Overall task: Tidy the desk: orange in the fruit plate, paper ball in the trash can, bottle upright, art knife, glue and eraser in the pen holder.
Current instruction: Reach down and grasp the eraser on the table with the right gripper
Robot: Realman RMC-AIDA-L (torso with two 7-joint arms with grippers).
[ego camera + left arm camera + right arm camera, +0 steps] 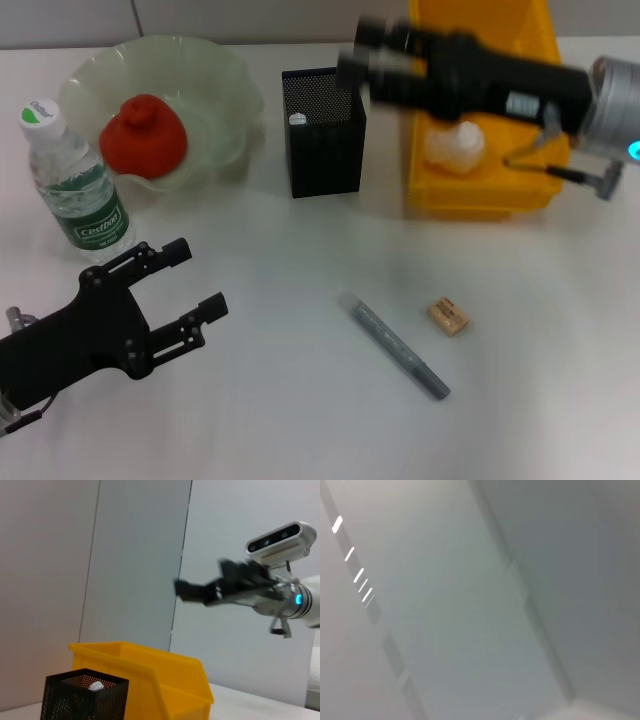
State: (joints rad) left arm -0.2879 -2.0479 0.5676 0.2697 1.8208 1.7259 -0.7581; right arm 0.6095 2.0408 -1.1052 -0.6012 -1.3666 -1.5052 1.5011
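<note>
Near edge: left gripper low over desk, fingers apart, empty. Mid-desk: art knife beside eraser. Farther: upright bottle, orange in fruit plate, pen holder, paper ball in trash can. Right gripper raised above; fingers apart.

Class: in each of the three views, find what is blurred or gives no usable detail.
Head view: the right gripper is motion-smeared above the pen holder; the desk items are sharp. Left wrist view: the same gripper is smeared. Right wrist view: only hazy grey surfaces.
</note>
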